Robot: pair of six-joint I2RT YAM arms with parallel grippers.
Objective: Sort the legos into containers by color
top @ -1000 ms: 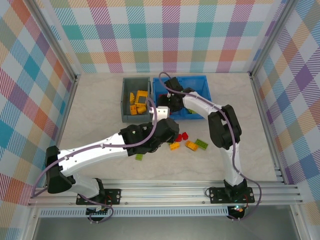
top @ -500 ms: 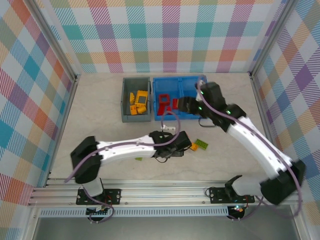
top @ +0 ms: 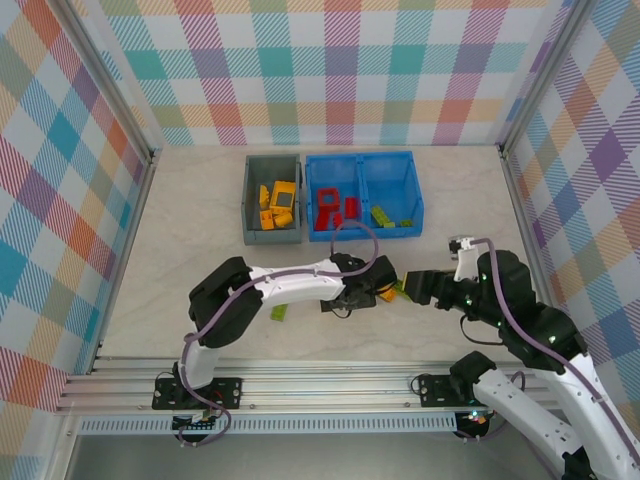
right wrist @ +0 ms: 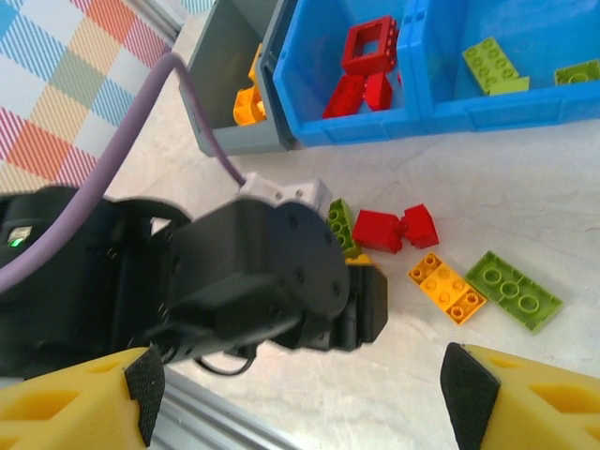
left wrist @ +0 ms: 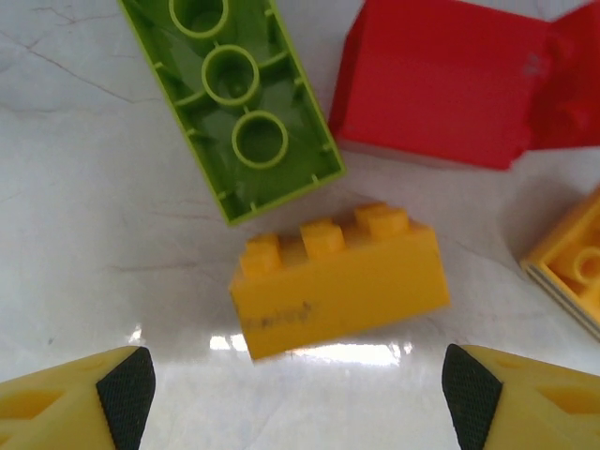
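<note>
Legos in yellow (top: 277,207) sit in the grey bin (top: 250,190), well away from both hands at the back of the desk (left wrist: 84,234). The blue bin (right wrist: 487,117) beside it holds red pieces in its left compartment and lime ones in its right. The left hand (left wrist: 298,394) hangs low, spread wide and empty. Just ahead of its fingertips lies a yellow brick (left wrist: 342,281), with an upturned green brick (left wrist: 234,103) beyond to the left and a red brick (left wrist: 441,84) beyond to the right. The right hand (right wrist: 305,389), likewise wide open and holding nothing, faces the left hand from nearby.
</note>
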